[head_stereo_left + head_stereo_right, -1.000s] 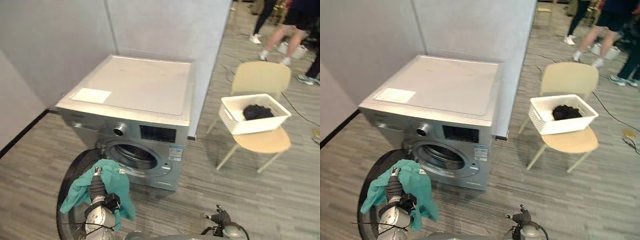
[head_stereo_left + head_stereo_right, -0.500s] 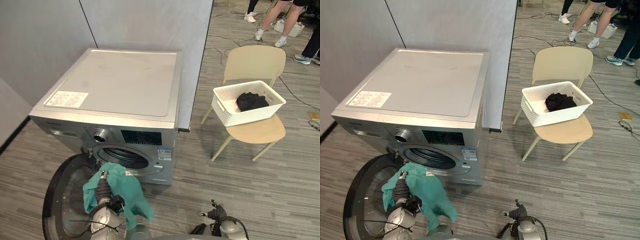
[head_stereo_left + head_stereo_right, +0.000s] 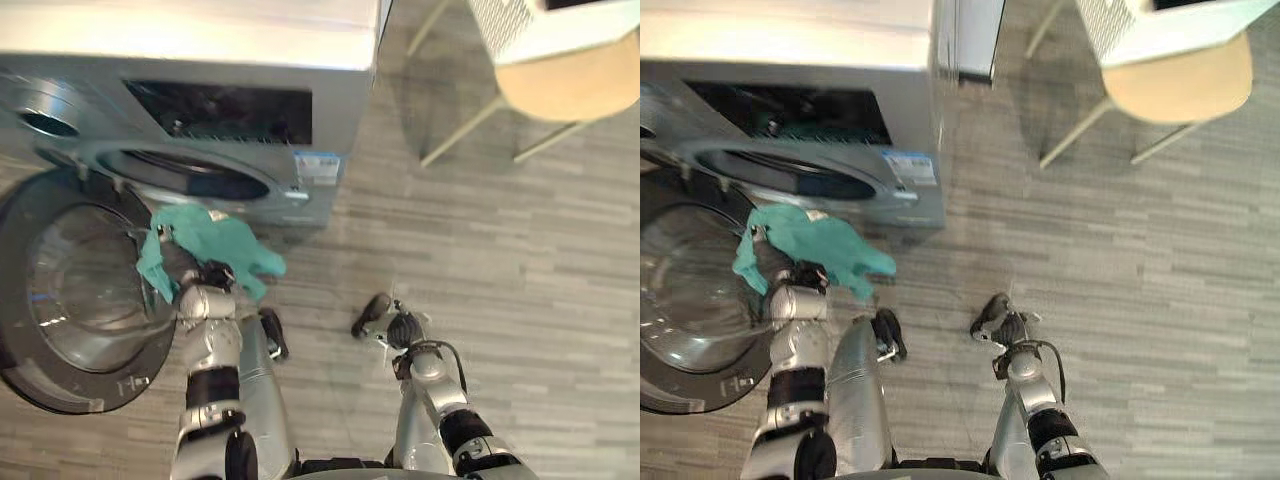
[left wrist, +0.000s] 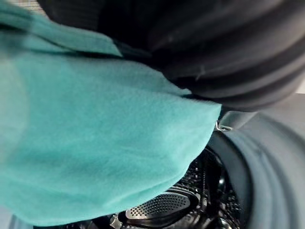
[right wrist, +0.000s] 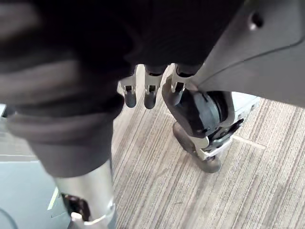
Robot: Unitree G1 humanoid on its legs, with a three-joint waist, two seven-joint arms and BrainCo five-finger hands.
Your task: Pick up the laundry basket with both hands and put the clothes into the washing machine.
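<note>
My right robot hand [image 3: 385,322] hangs released, well out from the washing machine [image 3: 330,110]. My left robot hand [image 3: 213,274] is just before the machine's drum opening [image 3: 190,175], beside its open door [image 3: 70,290], draped in the teal garment [image 3: 215,245]; it is clenched on the cloth. I should push the garment deep into the drum before letting go, so no tail catches the rim. The white laundry basket [image 3: 510,20] sits on a chair [image 3: 570,85] beyond the machine's right corner.

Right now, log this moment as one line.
left hand: draped in teal cloth, before washing machine, door open | right hand: empty, relaxed, over floor | laundry basket: on chair
</note>
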